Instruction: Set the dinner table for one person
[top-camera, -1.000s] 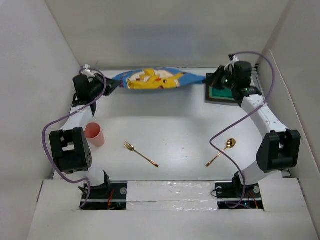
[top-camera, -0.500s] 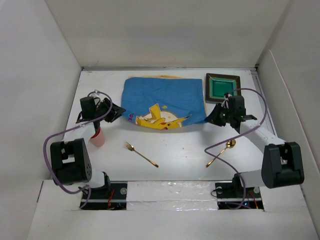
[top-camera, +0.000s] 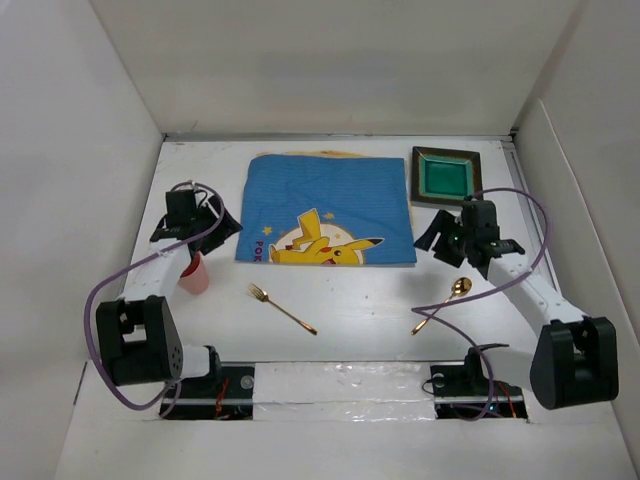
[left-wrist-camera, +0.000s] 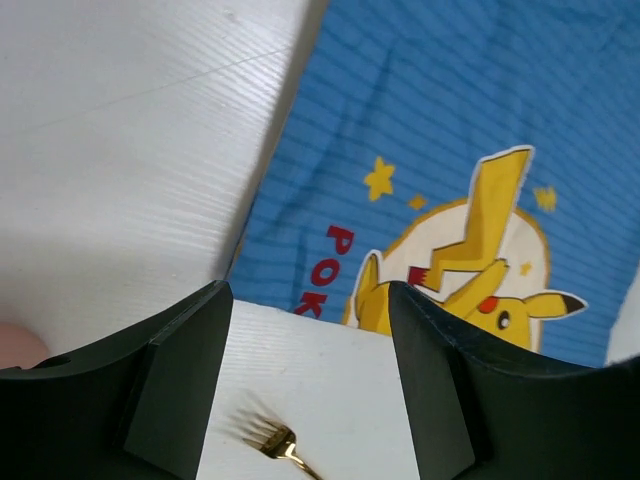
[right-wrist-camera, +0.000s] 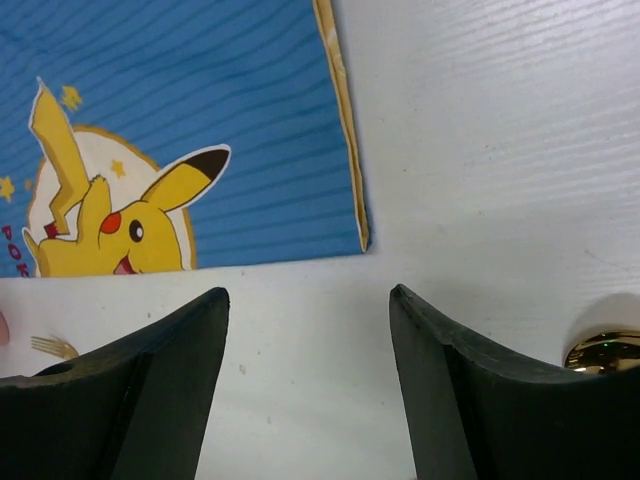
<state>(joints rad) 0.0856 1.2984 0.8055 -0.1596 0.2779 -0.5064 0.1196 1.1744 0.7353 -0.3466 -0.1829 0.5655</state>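
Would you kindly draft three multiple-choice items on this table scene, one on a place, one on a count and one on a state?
1. Where does the green plate sit?
A) just right of the placemat's far right corner
B) on top of the placemat
C) at the near edge

2. How many gold utensils lie on the dinner table?
A) one
B) two
C) three

3. How do the left pincer and the right pincer stand?
A) both shut on the placemat
B) left open, right shut
C) both open and empty

Answers:
1 A, the plate lies off the cloth.
2 B, one fork and one spoon.
3 C, both wrist views show the jaws apart with nothing between.
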